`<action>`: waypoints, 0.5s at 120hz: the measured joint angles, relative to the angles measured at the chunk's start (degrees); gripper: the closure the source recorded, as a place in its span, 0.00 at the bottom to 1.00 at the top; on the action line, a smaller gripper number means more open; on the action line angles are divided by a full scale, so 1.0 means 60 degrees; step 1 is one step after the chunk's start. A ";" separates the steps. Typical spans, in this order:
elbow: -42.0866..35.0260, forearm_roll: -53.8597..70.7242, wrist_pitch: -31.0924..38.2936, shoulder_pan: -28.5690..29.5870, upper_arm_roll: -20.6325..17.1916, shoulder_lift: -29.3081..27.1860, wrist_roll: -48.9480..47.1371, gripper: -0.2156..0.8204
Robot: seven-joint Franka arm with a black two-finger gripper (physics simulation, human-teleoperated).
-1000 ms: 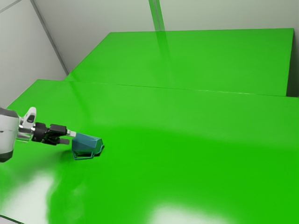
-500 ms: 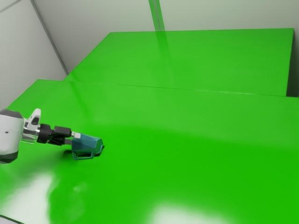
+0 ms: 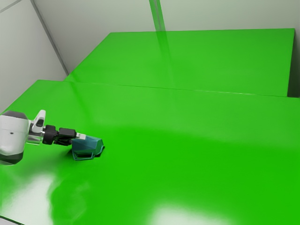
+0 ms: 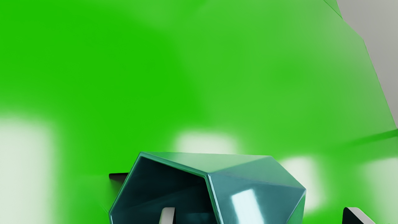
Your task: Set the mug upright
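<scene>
Where the wrist view begins, nearest the camera, the two fingers (image 4: 168,216) of the gripper (image 3: 79,138) stand wide apart, the jaws released, with part of the mug (image 3: 89,146) between them. One fingertip overlaps the dark mouth of the mug; whether it is inside or only in front, I cannot tell. The other stands past the mug's outer wall, with a gap between. Just beyond the fingertips, the teal, faceted mug lies on its side, its long axis low along the near table (image 3: 187,154) rather than rising from it. Its mouth opens partly toward the hand and off to the side of the first finger, while the closed end points away, toward the second finger's side. In the exterior view it sits at the left of that glossy green table, right at the end of the gripper, with a thin handle (image 3: 84,159) low on the side toward the camera. Farther back comes a second green table (image 3: 201,61), and behind it a pale wall (image 3: 225,11) crossed by a narrow green strip (image 3: 157,14).
</scene>
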 joint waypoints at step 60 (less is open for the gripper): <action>0.0000 -0.0214 -0.0104 -0.0159 -0.0017 0.0202 0.0282 0.34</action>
